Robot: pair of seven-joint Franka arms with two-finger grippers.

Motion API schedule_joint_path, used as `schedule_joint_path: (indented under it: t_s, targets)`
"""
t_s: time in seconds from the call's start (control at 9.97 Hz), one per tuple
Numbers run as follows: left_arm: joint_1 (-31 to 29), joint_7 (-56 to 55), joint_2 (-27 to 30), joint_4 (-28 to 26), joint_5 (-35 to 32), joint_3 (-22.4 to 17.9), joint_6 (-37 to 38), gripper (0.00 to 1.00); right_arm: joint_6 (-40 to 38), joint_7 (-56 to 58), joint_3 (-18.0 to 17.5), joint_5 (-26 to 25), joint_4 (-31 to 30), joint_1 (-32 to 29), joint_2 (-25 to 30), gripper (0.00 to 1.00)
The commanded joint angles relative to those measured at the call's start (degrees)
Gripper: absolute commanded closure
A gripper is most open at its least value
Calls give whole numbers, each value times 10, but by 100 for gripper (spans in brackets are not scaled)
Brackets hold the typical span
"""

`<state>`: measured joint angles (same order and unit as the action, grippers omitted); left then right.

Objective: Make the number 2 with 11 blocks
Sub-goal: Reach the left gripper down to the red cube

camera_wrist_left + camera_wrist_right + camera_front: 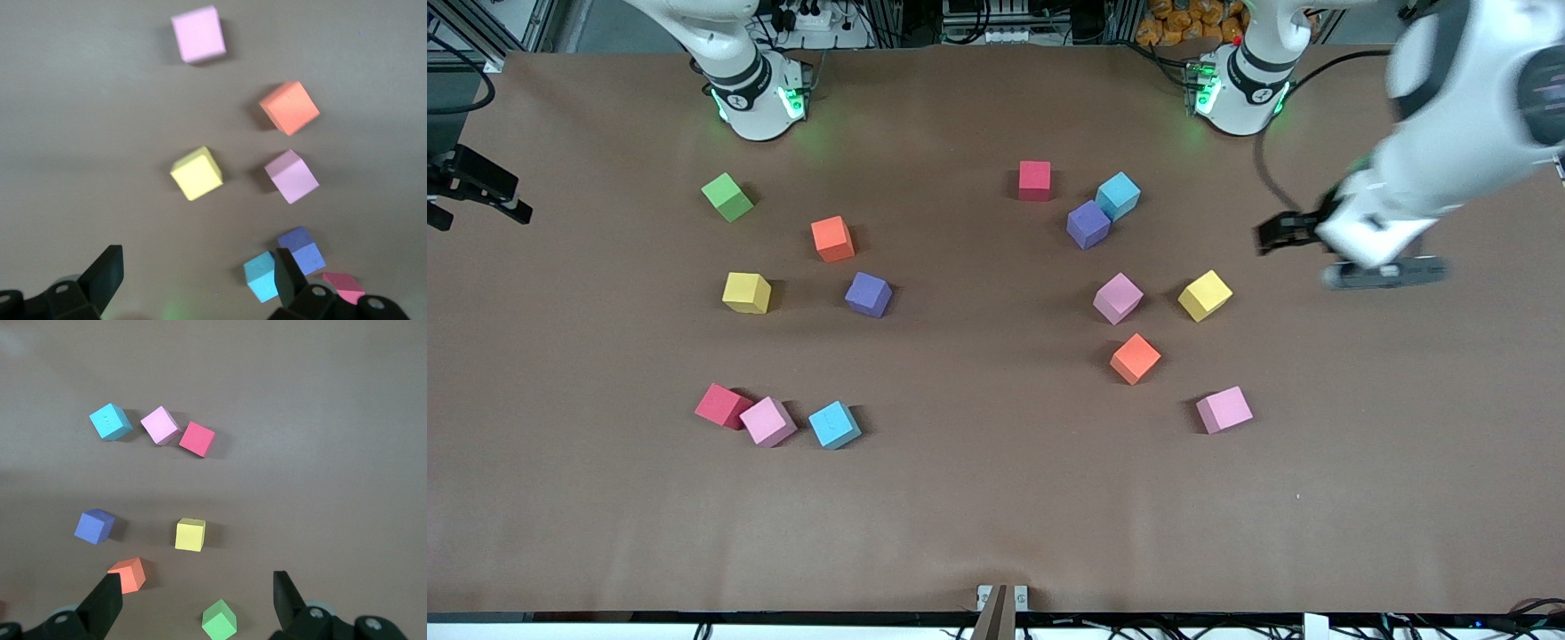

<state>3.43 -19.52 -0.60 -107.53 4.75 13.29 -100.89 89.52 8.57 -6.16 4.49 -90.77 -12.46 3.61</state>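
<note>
Fourteen blocks lie scattered on the brown bench (978, 498), none bearing legible writing. One group, with the green cube (727, 196), sits toward the right arm's end; another, around a pink block (1118, 297), toward the left arm's. The left claw (197, 273) and the right claw (197, 597) both hover, fingers apart, empty.

The blocks (1118, 297) look like matt foam — soft-edged, without shine. The table (996, 498) wears a dull brown paper-like cover; the arms' shells (1449, 133) are glossy white plastic.
</note>
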Motion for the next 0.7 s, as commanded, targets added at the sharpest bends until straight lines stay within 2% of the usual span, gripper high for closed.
schedule_joint_path:
  t_s: [0.0,0.2,0.4,0.5,0.6]
  targets:
    - [-4,-69,17,-67,10,65,-66,0,-3,0,-3,4,9,2,-9,0]
    - [-4,-151,10,-101,11,141,-113,0,-4,3,-3,3,9,5,-17,0]
    - [-3,-257,-27,-119,10,244,-155,0,-1,5,-3,-4,9,10,-28,0]
    - [2,-291,-37,-149,11,291,-198,0,-1,5,-3,-11,8,22,-30,0]
    - [23,-316,-37,-196,10,318,-262,0,7,1,-3,-21,-2,36,-35,0]
